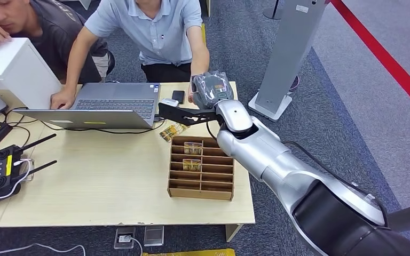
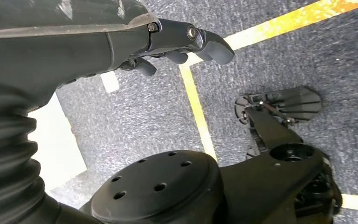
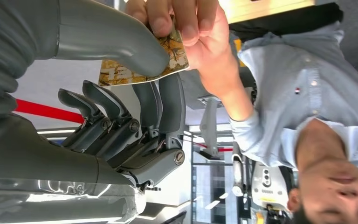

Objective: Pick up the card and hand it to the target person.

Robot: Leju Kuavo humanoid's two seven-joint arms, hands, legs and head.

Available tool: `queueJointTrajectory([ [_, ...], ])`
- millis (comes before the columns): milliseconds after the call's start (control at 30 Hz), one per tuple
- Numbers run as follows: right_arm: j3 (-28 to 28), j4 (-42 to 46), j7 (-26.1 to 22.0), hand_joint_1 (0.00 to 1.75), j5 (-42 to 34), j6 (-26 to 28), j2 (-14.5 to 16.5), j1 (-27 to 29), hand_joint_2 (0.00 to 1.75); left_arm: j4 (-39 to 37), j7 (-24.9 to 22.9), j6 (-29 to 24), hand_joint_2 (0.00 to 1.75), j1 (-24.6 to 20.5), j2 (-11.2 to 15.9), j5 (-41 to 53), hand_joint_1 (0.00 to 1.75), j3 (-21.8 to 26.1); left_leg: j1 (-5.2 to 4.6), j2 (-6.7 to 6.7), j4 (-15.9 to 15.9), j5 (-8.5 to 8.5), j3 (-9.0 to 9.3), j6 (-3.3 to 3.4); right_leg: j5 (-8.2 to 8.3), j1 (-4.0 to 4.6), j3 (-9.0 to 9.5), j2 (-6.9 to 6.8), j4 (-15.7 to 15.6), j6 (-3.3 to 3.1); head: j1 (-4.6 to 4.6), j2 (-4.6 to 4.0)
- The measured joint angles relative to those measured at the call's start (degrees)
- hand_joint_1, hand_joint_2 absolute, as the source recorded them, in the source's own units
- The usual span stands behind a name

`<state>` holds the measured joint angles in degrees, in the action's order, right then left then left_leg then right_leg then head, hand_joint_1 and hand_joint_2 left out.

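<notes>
- The right hand [image 3: 135, 93] pinched 1 card [image 3: 142, 63] between its thumb and fingers; a person's hand [image 3: 186, 32] gripped the card's far end.
- The left hand [image 2: 168, 42] hung over carpet, fingers curled, holding nothing.
- Just below the right hand, a wooden rack [image 1: 201, 168] held 2 cards [image 1: 192, 148].

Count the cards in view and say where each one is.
4: two cards stand in slots of the wooden organizer, at and; one lies on the table behind it; one is pinched by the right robot hand and a person's hand, at. More may be hidden.
</notes>
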<state>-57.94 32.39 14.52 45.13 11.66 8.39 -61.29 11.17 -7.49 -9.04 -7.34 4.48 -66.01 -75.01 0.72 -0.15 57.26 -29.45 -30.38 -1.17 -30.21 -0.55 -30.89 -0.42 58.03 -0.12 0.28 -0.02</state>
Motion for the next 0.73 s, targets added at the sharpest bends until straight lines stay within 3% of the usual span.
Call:
queueJointTrajectory([
  [67,-0.17,-0.47,-0.04,0.0,0.04,0.02,0.01,0.0,1.75,0.0,0.15,0.2,1.75,-0.23,0.0,0.25,0.0,-0.14,0.0,0.0,0.0,0.0,0.0,0.0,0.0,0.0,0.0,0.0,0.0,0.0,0.02,0.0],
  [533,-1.21,-2.33,-0.5,0.0,0.13,1.38,0.74,-0.01,1.75,-0.03,0.8,0.35,1.75,-0.52,0.11,-0.48,0.0,-1.45,0.0,0.01,0.0,0.0,0.0,0.0,0.0,0.0,0.0,0.02,0.01,0.0,-0.04,0.0],
  [733,-0.18,-1.69,-1.72,0.0,-3.73,7.41,0.45,-0.1,1.75,-0.04,0.76,-0.11,1.75,-0.01,0.11,-1.24,0.0,-1.51,0.0,0.02,0.01,0.0,0.01,0.0,0.0,0.0,-0.01,0.03,0.0,0.0,-0.01,0.0],
])
